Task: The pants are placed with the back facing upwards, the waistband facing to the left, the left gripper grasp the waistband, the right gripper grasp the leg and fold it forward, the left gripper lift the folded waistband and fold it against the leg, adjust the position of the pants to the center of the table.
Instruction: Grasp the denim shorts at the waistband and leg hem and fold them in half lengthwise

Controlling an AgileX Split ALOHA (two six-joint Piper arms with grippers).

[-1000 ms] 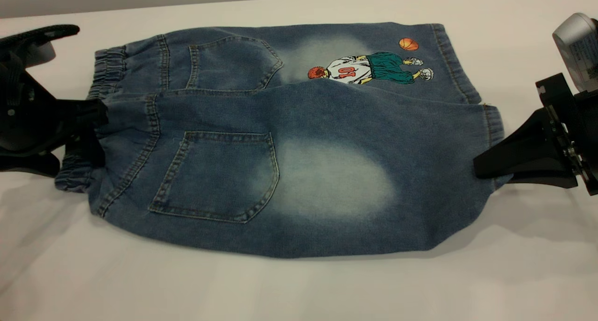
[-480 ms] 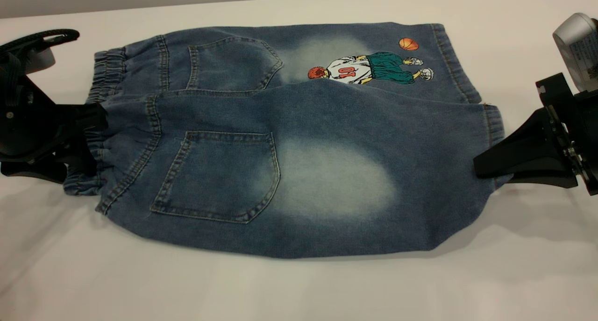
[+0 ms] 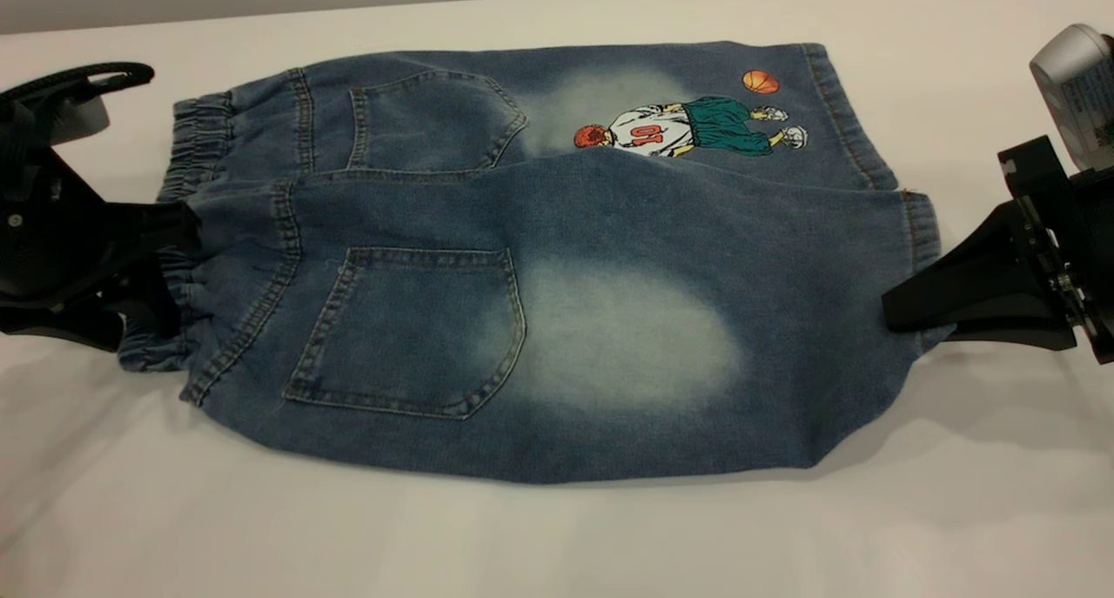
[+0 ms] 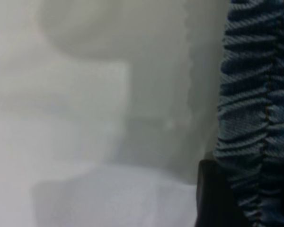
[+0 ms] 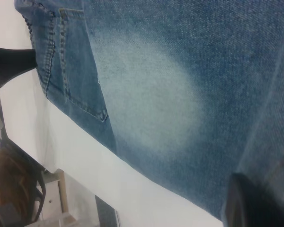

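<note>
Table (image 3: 557,537): a wide white surface is seen beneath everything, with the denim laid across its middle in the exterior view.
Pants (image 3: 540,258): laid back side up, waist end at the exterior view's left, hems at its right; the near half is raised and draped over part of the far half, with the cartoon print (image 3: 687,128) still in view.
Leg (image 3: 748,337): the plain one with the pale oval is held up off the table at its hem end.
Waistband (image 3: 187,154): gathered along the left edge; its near portion is pinched and lifted.
Left gripper (image 3: 170,258): its fingers are closed onto the waistband.
Right gripper (image 3: 896,315): its fingers are clamped on the leg's hem.
</note>
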